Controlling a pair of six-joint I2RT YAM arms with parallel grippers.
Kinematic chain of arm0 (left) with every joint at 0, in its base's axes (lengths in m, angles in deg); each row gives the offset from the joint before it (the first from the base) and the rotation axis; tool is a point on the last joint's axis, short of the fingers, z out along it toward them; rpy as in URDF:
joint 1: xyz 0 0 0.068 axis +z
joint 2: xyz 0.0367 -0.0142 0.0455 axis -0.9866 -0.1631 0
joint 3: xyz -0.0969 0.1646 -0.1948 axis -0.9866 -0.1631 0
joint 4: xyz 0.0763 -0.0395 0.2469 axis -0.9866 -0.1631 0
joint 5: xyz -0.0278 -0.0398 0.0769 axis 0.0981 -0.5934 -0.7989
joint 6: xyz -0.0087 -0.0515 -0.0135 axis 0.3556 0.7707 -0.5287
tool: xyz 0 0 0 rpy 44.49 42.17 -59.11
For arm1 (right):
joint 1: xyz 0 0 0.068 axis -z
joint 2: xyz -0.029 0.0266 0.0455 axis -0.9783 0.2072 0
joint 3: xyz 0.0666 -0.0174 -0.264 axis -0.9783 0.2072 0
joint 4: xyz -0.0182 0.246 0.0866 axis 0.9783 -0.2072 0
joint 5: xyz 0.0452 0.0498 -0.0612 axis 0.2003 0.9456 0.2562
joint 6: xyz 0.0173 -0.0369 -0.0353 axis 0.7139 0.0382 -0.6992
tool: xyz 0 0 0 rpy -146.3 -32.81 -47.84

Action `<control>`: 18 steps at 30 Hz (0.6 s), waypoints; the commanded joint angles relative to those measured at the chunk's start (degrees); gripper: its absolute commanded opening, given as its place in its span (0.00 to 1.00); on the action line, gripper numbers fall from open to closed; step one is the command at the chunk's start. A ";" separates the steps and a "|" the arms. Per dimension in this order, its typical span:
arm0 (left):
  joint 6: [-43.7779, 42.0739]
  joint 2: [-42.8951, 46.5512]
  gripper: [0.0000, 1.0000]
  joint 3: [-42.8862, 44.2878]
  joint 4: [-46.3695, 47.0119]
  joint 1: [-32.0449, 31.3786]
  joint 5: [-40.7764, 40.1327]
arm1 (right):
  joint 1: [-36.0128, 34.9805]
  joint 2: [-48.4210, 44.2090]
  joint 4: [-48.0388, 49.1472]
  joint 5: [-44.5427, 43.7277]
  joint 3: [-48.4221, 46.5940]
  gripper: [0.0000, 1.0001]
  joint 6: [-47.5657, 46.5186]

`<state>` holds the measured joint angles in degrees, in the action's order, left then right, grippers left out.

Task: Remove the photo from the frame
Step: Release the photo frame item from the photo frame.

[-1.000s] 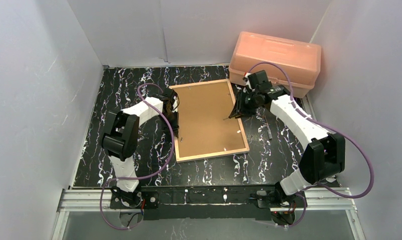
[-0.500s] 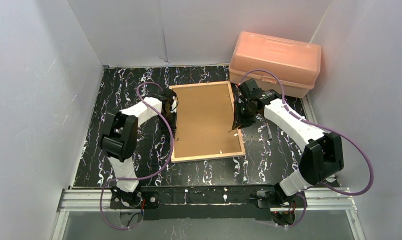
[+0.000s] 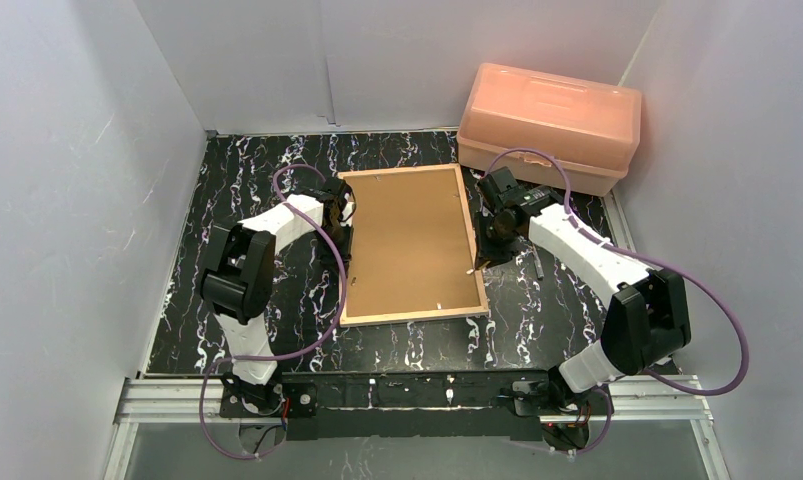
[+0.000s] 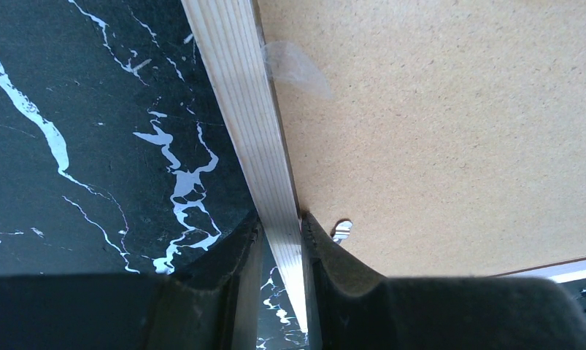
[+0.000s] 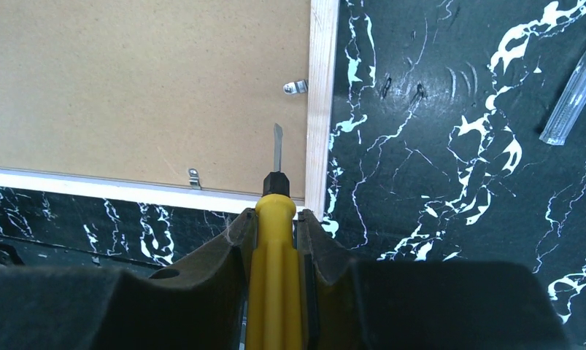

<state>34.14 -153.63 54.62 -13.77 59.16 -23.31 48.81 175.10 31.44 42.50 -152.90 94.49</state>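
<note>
Wooden, stiff frame [image 4: 242,109]: left gripper [image 4: 281,222] pinches its rail, right gripper [image 5: 276,219] clamps a yellow screwdriver [image 5: 274,262]. Its hidden photo probably bends easily; take it by an edge.

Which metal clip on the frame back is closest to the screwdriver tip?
The clip beside the frame's wood rail, just ahead of the screwdriver blade; the other clip sits farther off by the white edge.

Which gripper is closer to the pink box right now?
Right. The right gripper, shut on a yellow screwdriver, hangs at the right edge of the frame, close in front of the pink box. The left gripper clamps the opposite edge, farther away.
</note>
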 commanded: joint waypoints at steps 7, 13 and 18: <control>-2.61 3.78 0.00 -0.37 -3.51 -0.08 -0.50 | 0.16 -0.70 -1.48 -1.69 0.47 0.01 0.69; -2.69 4.01 0.00 -0.69 -3.50 -0.02 0.40 | 0.14 2.10 -1.11 -1.78 -0.97 0.01 1.02; -2.77 3.96 0.00 -0.73 -3.54 -0.08 0.48 | 0.14 3.73 -1.34 -2.53 -1.87 0.01 0.94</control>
<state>34.03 -153.61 54.62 -13.77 59.16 -23.24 48.81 177.98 30.59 41.36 -152.18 94.97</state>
